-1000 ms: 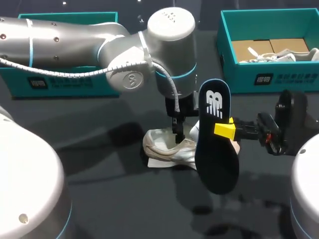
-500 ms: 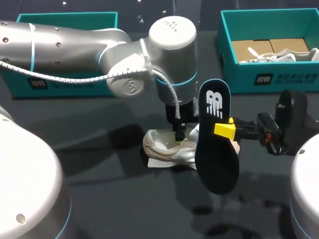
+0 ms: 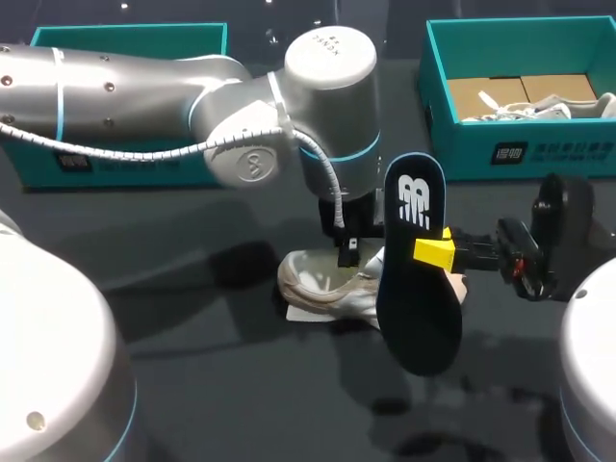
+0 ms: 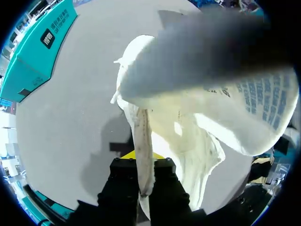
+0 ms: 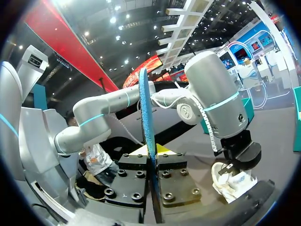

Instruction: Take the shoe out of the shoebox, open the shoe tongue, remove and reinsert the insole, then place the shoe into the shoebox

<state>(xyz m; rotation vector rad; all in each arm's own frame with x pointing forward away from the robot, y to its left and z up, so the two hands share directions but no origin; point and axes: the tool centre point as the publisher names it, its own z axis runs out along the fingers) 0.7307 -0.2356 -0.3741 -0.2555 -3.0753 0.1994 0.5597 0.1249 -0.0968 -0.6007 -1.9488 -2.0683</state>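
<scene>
The shoe [image 3: 327, 294] is out of its box, a pale cream thing on the dark tabletop [image 3: 192, 366] near the middle, well apart from both boxes. Nearest of all, just in front of it and to its right, stands the dark insole [image 3: 419, 289], held upright on its long axis with its lower end over the tabletop and partly covering the shoe's right end. The right tool [image 3: 433, 252] comes in level from the right and pinches the insole at about mid-length. In the right wrist view the insole [image 5: 146, 122] runs edge-on between that tool's [image 5: 153, 162] two fingers, which press on it from both sides. Just behind the insole, the left tool [image 3: 348, 248] hangs straight down from the left arm [image 3: 144, 87] onto the top of the shoe. In the left wrist view its fingers [image 4: 120, 188] are pressed together on a thin strip of the shoe's [image 4: 188, 127] pale upper, which runs up between them. I cannot tell which part of the upper that strip is. Farther back, at the tabletop's far edge, a teal left shoebox [image 3: 125, 38] sits behind the left arm. A teal right shoebox [image 3: 520, 144] at the far right holds brown cardboard [image 3: 500, 91] and a second white shoe [image 3: 539, 108].
</scene>
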